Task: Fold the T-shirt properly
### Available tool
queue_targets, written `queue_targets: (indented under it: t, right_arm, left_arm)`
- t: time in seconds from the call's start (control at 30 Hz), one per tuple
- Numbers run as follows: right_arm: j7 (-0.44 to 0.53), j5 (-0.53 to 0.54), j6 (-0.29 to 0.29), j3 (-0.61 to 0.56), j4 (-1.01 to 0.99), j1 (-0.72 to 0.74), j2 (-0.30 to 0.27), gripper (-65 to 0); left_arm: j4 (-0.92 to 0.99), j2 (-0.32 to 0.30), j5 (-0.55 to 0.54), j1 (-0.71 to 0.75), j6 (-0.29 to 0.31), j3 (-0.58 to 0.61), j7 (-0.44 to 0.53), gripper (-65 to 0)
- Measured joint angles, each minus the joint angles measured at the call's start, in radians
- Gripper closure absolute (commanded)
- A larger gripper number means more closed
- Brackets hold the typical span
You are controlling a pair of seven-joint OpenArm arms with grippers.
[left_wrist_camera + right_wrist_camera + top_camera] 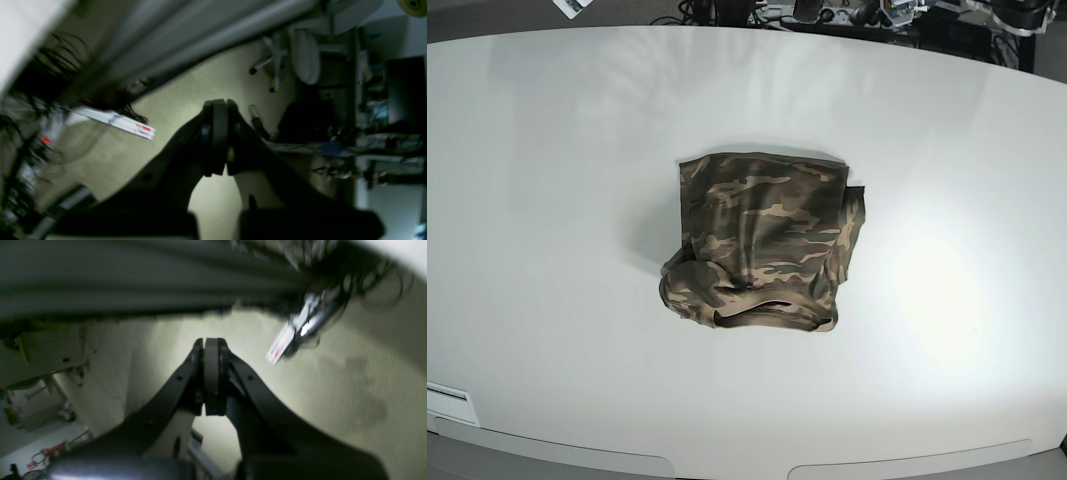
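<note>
Base view: the soft camouflage-print T-shirt [761,243] of green, brown and tan lies folded into a compact bundle mid-way across the white table [547,200]. Left end effector [220,136] and right end effector [211,376] are both clamped closed, empty, facing the carpeted floor [333,390].

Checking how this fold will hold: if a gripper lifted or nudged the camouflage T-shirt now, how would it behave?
Probably floppy: the T-shirt lies in soft wrinkles with a bulging near edge. Lifted at one spot, its stacked layers would likely sag and unfold. Pushed, it would more likely bunch than slide whole on the smooth white table.
</note>
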State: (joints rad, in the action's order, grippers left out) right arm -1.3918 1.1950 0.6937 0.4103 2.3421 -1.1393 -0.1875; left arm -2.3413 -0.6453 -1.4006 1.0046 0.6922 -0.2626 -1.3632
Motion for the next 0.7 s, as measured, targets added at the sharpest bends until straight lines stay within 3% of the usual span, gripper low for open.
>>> queue_targets:
  t: [0.2,0.33,0.43,0.57,0.7]
  right_arm:
    - [0.038,-0.035,0.000,-0.028,-0.075,-0.062,0.000,0.0]
    - [0.152,-0.195,0.001,-0.075,-0.264,-0.034,-0.010,0.0]
    - [0.179,-0.294,0.000,-0.132,-0.420,0.055,-0.021,0.0]
    - [0.242,-0.349,0.000,-0.222,-0.631,0.170,-0.034,0.0]
    - [0.350,-0.513,0.000,-0.326,-0.841,0.261,-0.058,0.0]
  left_arm:
    - [0.039,0.154,0.151,0.156,0.000,0.000,0.006,0.0]
    - [0.146,0.223,0.262,0.143,0.001,0.001,0.115,0.0]
    - [0.278,0.241,0.325,0.096,0.002,0.005,0.150,0.0]
    - [0.518,0.238,0.345,-0.017,0.000,0.004,0.160,0.0]
    - [0.780,0.241,0.397,-0.126,0.002,0.024,0.219,0.0]
